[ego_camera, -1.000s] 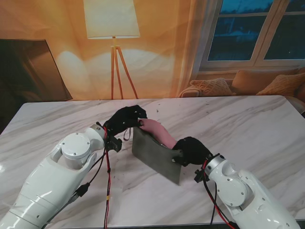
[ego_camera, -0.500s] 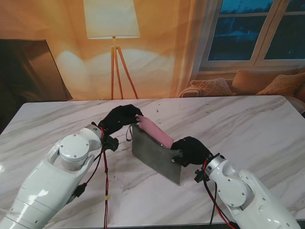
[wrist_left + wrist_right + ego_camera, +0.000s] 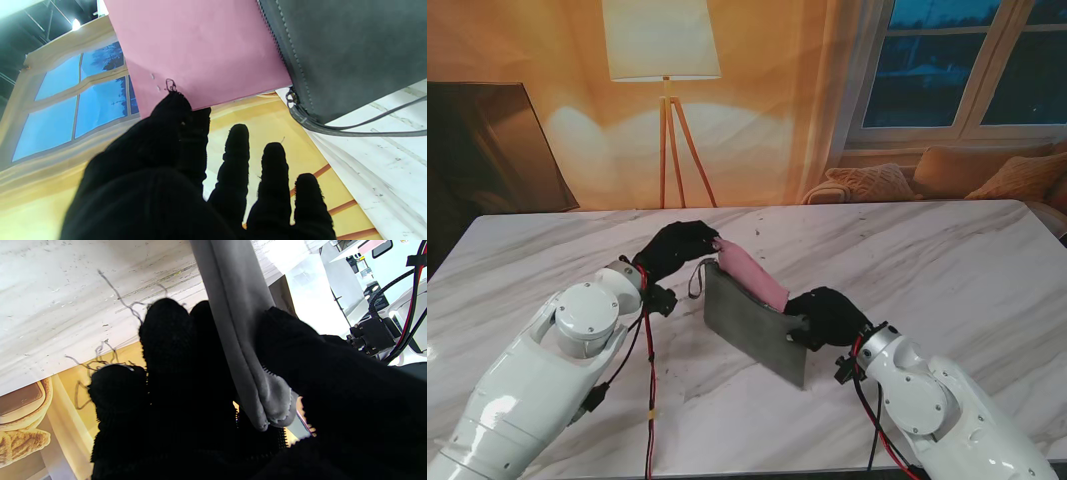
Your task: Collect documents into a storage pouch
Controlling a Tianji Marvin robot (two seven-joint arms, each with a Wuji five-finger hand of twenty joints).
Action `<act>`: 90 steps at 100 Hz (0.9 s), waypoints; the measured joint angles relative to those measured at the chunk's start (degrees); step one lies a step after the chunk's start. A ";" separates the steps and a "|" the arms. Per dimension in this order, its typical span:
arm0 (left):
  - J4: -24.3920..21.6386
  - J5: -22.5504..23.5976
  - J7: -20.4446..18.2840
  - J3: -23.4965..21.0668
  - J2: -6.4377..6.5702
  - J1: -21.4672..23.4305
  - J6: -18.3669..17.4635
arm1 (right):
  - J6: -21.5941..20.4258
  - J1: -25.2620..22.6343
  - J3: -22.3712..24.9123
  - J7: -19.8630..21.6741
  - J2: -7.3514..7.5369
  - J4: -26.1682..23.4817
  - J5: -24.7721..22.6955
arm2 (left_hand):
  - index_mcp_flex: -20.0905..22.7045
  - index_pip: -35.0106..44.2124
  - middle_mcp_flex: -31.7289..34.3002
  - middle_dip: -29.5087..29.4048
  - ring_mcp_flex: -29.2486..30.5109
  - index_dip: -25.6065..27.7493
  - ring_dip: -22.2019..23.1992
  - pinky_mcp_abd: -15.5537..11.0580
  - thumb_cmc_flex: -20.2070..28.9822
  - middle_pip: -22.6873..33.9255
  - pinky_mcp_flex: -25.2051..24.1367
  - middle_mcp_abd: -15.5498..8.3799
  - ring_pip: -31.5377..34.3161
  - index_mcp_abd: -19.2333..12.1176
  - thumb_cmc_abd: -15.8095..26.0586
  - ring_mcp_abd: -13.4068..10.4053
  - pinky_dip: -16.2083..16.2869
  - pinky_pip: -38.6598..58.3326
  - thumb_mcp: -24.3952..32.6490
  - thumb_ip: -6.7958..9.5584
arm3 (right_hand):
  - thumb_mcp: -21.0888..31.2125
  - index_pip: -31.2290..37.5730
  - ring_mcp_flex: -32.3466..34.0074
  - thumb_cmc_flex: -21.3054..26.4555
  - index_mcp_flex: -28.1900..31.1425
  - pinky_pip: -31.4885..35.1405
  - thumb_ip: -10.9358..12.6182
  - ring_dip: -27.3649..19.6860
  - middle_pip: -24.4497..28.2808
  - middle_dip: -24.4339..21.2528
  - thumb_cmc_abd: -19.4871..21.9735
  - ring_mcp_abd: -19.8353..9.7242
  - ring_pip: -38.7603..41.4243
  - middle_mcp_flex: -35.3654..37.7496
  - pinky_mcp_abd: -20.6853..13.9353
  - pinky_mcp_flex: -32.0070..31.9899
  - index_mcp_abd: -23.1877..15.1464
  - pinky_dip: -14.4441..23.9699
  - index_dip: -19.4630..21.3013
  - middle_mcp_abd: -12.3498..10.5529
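Pushing the thin, floppy pink document (image 3: 749, 271) at its exposed corner, left hand (image 3: 679, 246) is feeding it into the soft grey pouch (image 3: 752, 325), which right hand (image 3: 825, 316) is clamping upright mid-bench by its end.

My arms are glossy white shells, rounded and thick. My left arm (image 3: 537, 380) carries a round grey-white cap at its joint, with small dark dots on the disc; my right arm (image 3: 947, 410) has a similar cap near the wrist. Red and black cables (image 3: 649, 370) hang loose along the left arm, and more run by the right wrist. My left hand (image 3: 677, 248) and right hand (image 3: 825, 316) wear black knitted gloves, slightly frayed with loose threads.
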 measured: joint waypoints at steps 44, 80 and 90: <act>-1.43 -7.55 1.86 0.51 -0.90 -0.01 6.47 | -0.52 -0.44 0.38 -0.59 0.01 -0.19 -0.63 | 3.09 3.78 0.00 2.06 -0.59 4.20 0.06 -0.55 5.09 1.34 -0.01 0.01 2.87 14.21 3.71 0.05 0.57 -0.30 -4.26 -0.62 | 0.00 0.00 0.00 0.00 0.00 0.00 0.00 0.00 -0.05 0.18 0.00 0.00 0.00 0.01 0.00 0.00 0.00 0.01 0.04 0.00; -1.88 -0.61 -0.50 -1.73 -0.51 2.62 4.25 | -3.40 -1.62 1.75 -2.52 0.05 -0.81 -3.68 | 3.72 3.67 0.00 1.55 -0.59 1.76 -2.05 -0.55 4.99 1.14 -0.01 -0.02 2.03 12.88 2.11 0.02 0.66 -0.03 -2.97 -0.69 | 0.00 0.00 -0.06 0.00 0.00 0.00 0.00 0.00 -0.09 0.19 0.00 0.00 0.00 0.01 0.00 0.00 0.00 0.01 0.61 -0.23; -2.36 -0.10 -2.18 -2.47 0.27 3.53 3.39 | -2.41 -1.35 1.18 -2.31 0.15 -0.82 -3.08 | 3.72 3.04 0.00 0.46 -0.59 0.15 -3.86 -0.56 4.17 -0.16 -0.01 -0.04 0.20 10.86 1.13 -0.10 -0.15 -1.02 -0.85 -0.69 | 0.00 0.02 -0.07 0.00 0.00 0.00 0.00 0.00 -0.09 0.20 0.00 0.00 0.00 0.01 0.00 0.00 0.00 0.01 0.63 -0.23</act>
